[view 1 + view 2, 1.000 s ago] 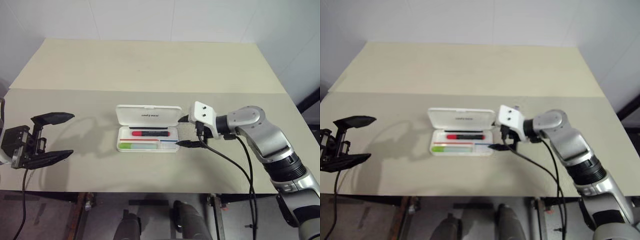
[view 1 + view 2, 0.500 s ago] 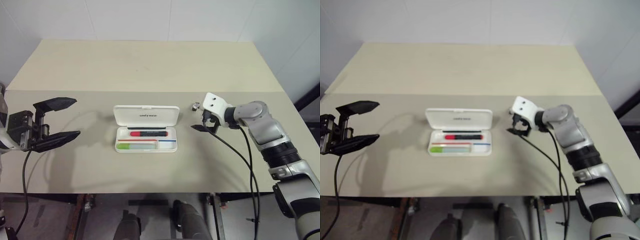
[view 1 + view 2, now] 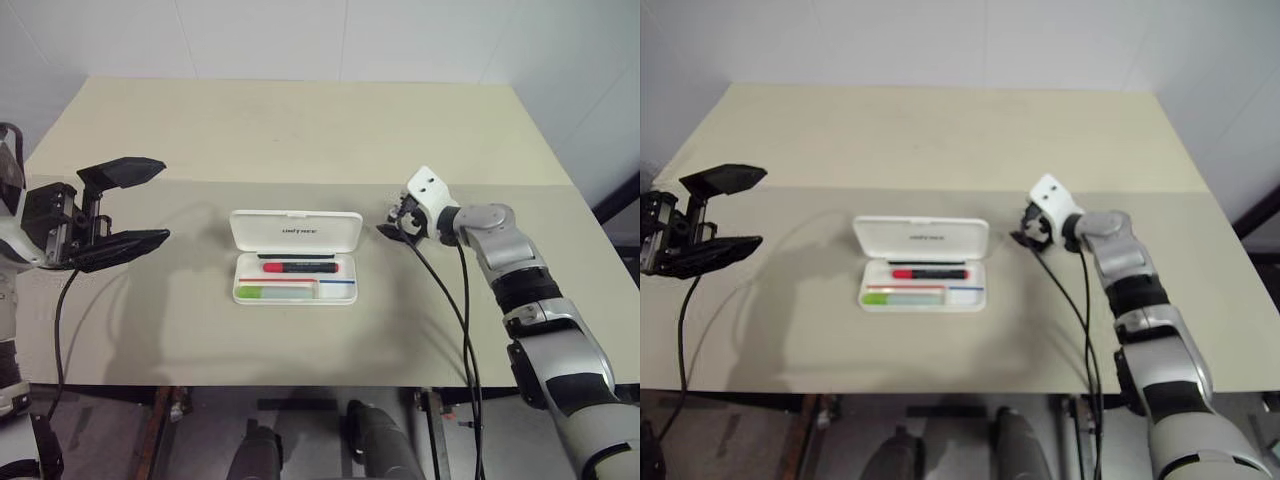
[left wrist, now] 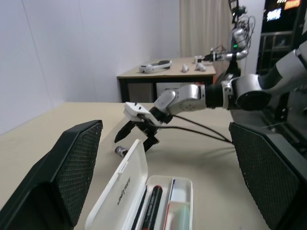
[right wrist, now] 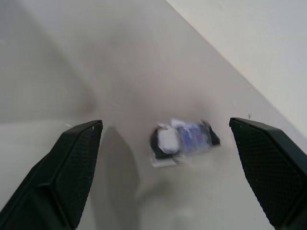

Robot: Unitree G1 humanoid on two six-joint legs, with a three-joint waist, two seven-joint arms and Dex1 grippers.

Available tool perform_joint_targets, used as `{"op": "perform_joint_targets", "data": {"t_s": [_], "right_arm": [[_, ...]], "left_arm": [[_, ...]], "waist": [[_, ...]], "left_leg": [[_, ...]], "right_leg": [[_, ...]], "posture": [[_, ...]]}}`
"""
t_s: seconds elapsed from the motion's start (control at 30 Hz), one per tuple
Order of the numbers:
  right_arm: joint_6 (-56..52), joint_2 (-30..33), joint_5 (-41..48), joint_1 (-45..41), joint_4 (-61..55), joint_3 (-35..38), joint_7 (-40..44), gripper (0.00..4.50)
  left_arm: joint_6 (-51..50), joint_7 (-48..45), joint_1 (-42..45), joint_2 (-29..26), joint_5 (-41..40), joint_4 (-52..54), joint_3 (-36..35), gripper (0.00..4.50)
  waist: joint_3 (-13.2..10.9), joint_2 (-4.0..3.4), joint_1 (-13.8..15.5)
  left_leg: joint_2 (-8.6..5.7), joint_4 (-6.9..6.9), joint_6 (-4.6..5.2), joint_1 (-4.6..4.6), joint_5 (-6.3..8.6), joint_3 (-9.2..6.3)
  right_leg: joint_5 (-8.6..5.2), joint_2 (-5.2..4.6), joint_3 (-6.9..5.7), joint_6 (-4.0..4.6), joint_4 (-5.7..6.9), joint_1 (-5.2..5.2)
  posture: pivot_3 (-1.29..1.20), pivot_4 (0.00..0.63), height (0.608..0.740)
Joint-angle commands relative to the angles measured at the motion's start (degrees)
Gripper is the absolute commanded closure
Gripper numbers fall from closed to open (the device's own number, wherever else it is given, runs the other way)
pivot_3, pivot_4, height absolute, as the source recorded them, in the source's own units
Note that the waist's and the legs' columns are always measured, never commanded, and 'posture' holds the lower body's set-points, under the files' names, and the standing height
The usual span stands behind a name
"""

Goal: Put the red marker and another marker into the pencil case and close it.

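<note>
Left gripper hangs wide open and empty over the table's left side, well apart from the case; against a second ago it has risen a little and come slightly toward the middle, though the camera has shifted too. At the table's middle the case lies with its lid up at the far side, as before, the red marker in the far part of the tray and the green marker in the near part, but another marker seems still to be out on the table, left to put in before the closing. Right of the case, the right gripper, also fully spread and holding nothing, has drawn back from the case's right end, where it stood a second ago, and now sits farther off by the lid's far right corner. Between its fingers the wrist view shows a small dark-and-white object lying on the table, blurred but likely that other marker.
</note>
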State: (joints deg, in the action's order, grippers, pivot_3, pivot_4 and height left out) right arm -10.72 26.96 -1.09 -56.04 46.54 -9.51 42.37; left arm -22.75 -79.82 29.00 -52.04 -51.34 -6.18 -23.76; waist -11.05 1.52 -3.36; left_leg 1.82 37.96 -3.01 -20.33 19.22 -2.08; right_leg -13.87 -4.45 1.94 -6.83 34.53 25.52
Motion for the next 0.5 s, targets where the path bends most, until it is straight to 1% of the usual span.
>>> {"op": "perform_joint_targets", "data": {"t_s": [0.03,0.17,0.27,0.37,0.5], "right_arm": [[2.91,-0.28,-0.25,-2.7,4.42,2.35,-2.25,0.02],[3.2,-1.49,0.36,-3.98,9.65,3.94,-3.7,0.02],[3.45,-2.53,1.39,-4.55,12.18,5.56,-2.74,0.02],[2.52,-3.93,4.47,-5.37,14.11,8.52,0.75,0.02],[3.49,-5.17,5.03,-5.88,15.21,9.1,5.61,0.02]], "left_arm": [[-0.73,-1.95,2.06,-1.86,1.14,-2.52,-0.06,0.0],[-1.93,-4.71,2.13,-3.0,1.93,-6.4,-0.37,0.0],[-3.94,-6.85,1.48,-4.27,2.24,-7.93,-0.21,0.0],[-3.75,-8.22,1.94,-4.45,2.93,-9.43,-0.21,0.0],[-2.29,-9.19,2.33,-4.31,4.34,-10.68,0.34,0.0]], "waist": [[-0.01,-0.01,-0.12],[-0.01,-0.02,-0.88],[-0.01,-0.01,-1.41],[-0.01,-0.01,-1.47],[-0.01,-0.02,-1.76]], "left_leg": [[0.0,0.0,0.0,0.0,0.0,0.0],[0.0,-0.02,-0.01,0.02,-0.01,0.02],[0.0,0.0,-0.05,0.02,-0.03,0.01],[0.0,0.01,-0.05,0.03,-0.03,0.01],[0.01,0.01,-0.05,0.06,-0.03,0.01]], "right_leg": [[0.0,0.0,0.0,0.0,0.0,0.0],[0.0,0.0,0.0,0.0,0.0,0.0],[0.0,0.0,0.02,-0.01,0.05,0.0],[0.0,0.0,0.04,-0.01,0.1,0.0],[0.0,0.0,0.05,-0.01,0.17,0.0]], "posture": [[0.0,0.15,0.74],[0.0,0.15,0.74],[0.0,0.15,0.74],[0.0,0.15,0.74],[0.0,0.15,0.74]]}}
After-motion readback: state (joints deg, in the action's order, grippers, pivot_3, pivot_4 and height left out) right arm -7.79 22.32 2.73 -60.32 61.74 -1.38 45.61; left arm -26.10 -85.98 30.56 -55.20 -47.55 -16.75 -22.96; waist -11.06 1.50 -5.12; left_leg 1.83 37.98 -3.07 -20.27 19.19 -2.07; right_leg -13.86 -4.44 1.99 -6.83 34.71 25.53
